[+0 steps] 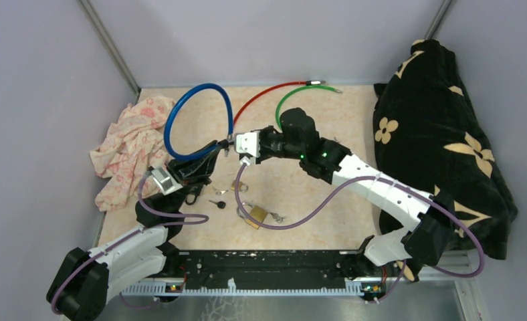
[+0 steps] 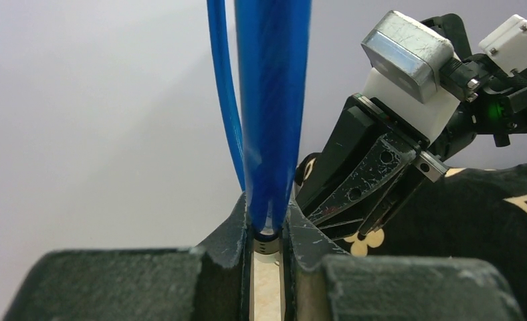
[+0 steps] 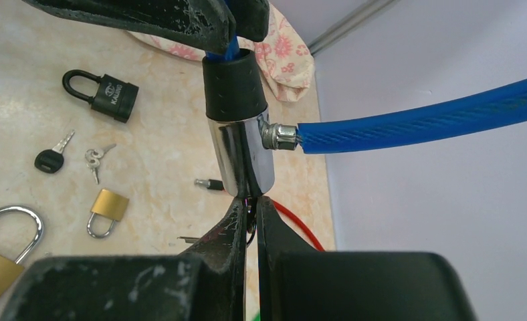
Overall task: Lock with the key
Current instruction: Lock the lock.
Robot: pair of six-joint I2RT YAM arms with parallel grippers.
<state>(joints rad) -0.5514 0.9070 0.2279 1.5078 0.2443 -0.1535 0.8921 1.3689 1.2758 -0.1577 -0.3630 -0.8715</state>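
Note:
A blue cable lock (image 1: 200,120) loops up over the table's back left. My left gripper (image 1: 211,158) is shut on the cable just above the lock's black sleeve; in the left wrist view the blue cable (image 2: 271,100) runs up from between its fingertips (image 2: 269,231). The lock's barrel (image 3: 237,134), black above and chrome below, hangs upright in the right wrist view. My right gripper (image 3: 251,204) is shut on a thin key, mostly hidden, at the barrel's bottom end. It also shows in the top view (image 1: 234,146) and in the left wrist view (image 2: 374,180).
A black padlock (image 3: 107,95), a small brass padlock (image 3: 107,208), a large brass padlock (image 1: 255,214) and loose keys (image 3: 50,155) lie on the table. Red cable (image 1: 264,93) and green cable (image 1: 294,93) lie behind. A floral cloth (image 1: 130,147) sits left, a black flowered cushion (image 1: 441,147) right.

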